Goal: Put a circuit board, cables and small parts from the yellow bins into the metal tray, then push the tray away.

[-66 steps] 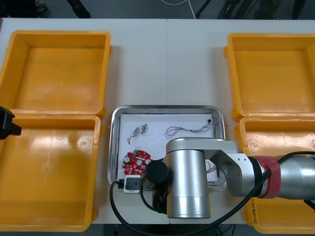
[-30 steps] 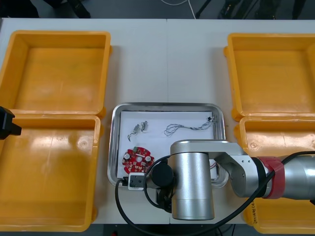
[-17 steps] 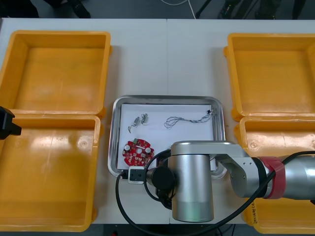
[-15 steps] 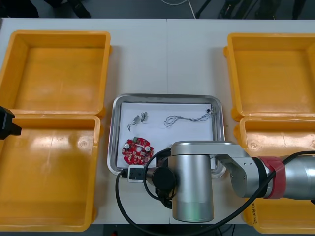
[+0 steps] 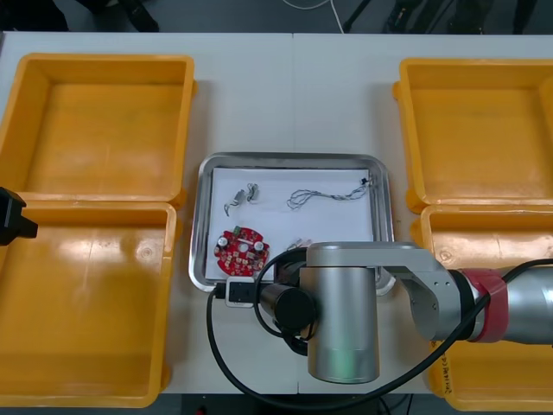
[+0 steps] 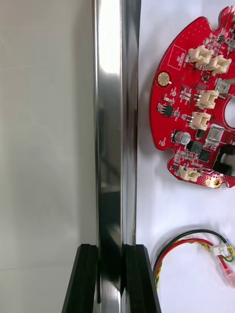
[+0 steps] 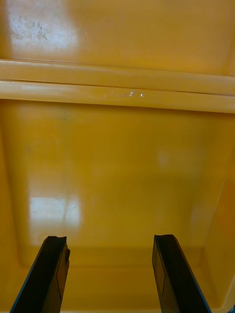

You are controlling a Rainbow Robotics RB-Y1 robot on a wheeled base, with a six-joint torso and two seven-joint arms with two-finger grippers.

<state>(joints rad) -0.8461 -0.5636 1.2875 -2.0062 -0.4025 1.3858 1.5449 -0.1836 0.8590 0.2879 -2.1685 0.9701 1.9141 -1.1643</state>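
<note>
The metal tray (image 5: pixel 199 226), white inside, lies between the bins. It holds a round red circuit board (image 5: pixel 241 251), small metal parts (image 5: pixel 241 197) and a twisted blue and white cable (image 5: pixel 329 194). My right arm (image 5: pixel 342 313) covers the tray's near edge. In the right wrist view my right gripper (image 6: pixel 111 279) is shut on the tray's rim (image 6: pixel 111 122), one finger (image 6: pixel 83 279) on each side. The circuit board (image 6: pixel 196 98) and a red and yellow cable (image 6: pixel 188 248) lie just inside the rim. My left gripper (image 7: pixel 112 274) hangs open over a yellow bin's floor (image 7: pixel 117 171).
Two yellow bins (image 5: pixel 99 130) (image 5: pixel 86 303) stand left of the tray and two (image 5: pixel 475 130) (image 5: pixel 505 238) on the right. The left arm's black end (image 5: pixel 13 218) shows at the left edge. Bare table (image 5: pixel 294 95) stretches beyond the tray.
The tray has slid away from me toward the far side of the table, with my right gripper on its near rim. The left arm has not moved.
</note>
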